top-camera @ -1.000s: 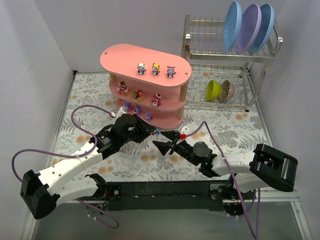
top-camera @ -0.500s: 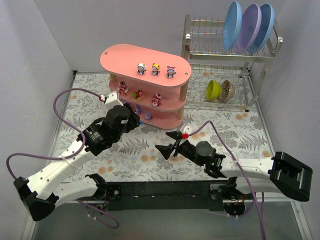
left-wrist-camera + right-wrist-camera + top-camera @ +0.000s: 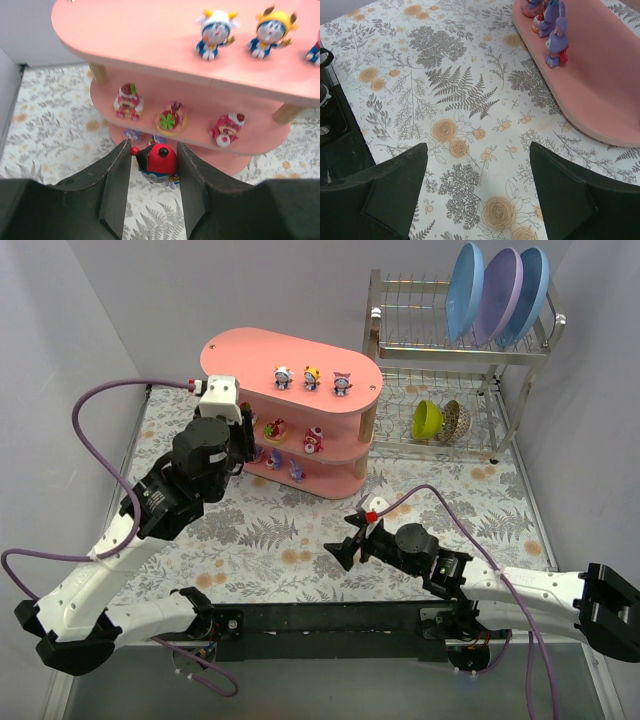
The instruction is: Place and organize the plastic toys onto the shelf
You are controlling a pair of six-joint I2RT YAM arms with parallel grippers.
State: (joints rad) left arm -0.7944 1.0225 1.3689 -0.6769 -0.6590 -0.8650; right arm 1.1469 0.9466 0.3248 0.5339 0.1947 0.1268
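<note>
One toy (image 3: 159, 161), a small figure with a rounded red cap over a blue-and-white body, sits pinched between the two dark fingers (image 3: 117, 185) of the left hand (image 3: 154, 156). It is low in the middle of the left wrist view, held in front of the pink shelf (image 3: 150, 40). Five more figurines show clearly above it: two on the top tier at the upper right, and three pink-and-red ones along the middle tier.

The right hand (image 3: 477, 150) hangs released and empty over the flowered tabletop (image 3: 445, 90). Purple figures (image 3: 555, 35) stand on the bottom tier at the upper right of its view.

Such a figurine is probably light, hard and glossy, so it may squirt out of a slanted pinch. The grip across the cap's widest sides looks sound. Its narrow feet suggest it will topple easily, so it wants setting down upright and gently.
</note>
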